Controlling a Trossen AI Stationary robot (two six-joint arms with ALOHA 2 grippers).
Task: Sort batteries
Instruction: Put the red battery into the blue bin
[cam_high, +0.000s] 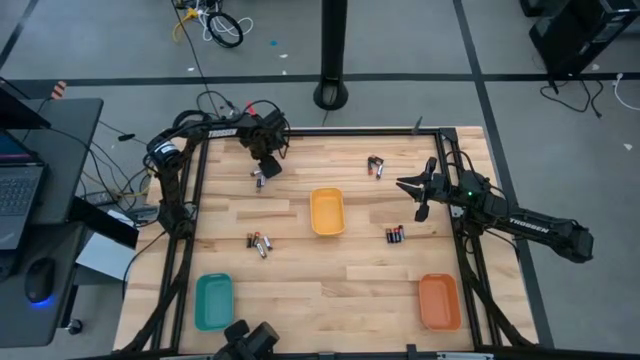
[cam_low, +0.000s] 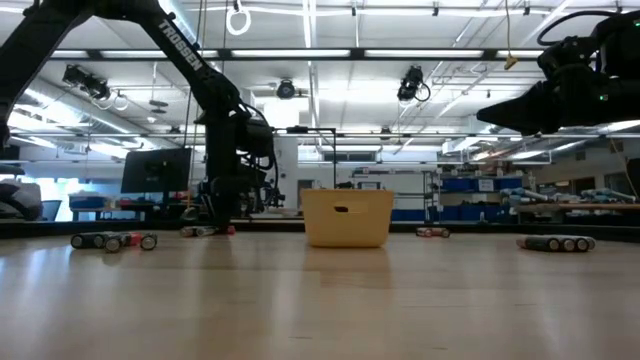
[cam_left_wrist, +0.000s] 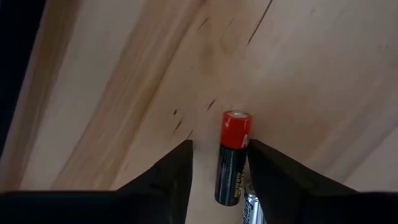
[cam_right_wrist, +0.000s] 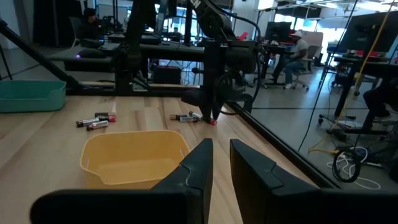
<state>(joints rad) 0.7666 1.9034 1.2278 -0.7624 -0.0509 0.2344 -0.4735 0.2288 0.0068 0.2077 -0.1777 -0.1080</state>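
Left claw (cam_left_wrist: 219, 163) stands open, low astride a red-capped battery (cam_left_wrist: 232, 157) on the bench (cam_left_wrist: 298, 74), seemingly to pinch it

Open counter (cam_high: 300, 290) lies between the trays; the yellow tray (cam_high: 327, 211) blocks the centre (battery clusters (cam_high: 260, 243) flank it left and right).

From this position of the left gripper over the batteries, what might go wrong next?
1. In the left wrist view, the left gripper straddles a red-capped battery, but a second silvery battery lies against it; closing may pinch or drag both.
2. The battery sits close to one finger, off centre, so it might roll or skew when gripped.
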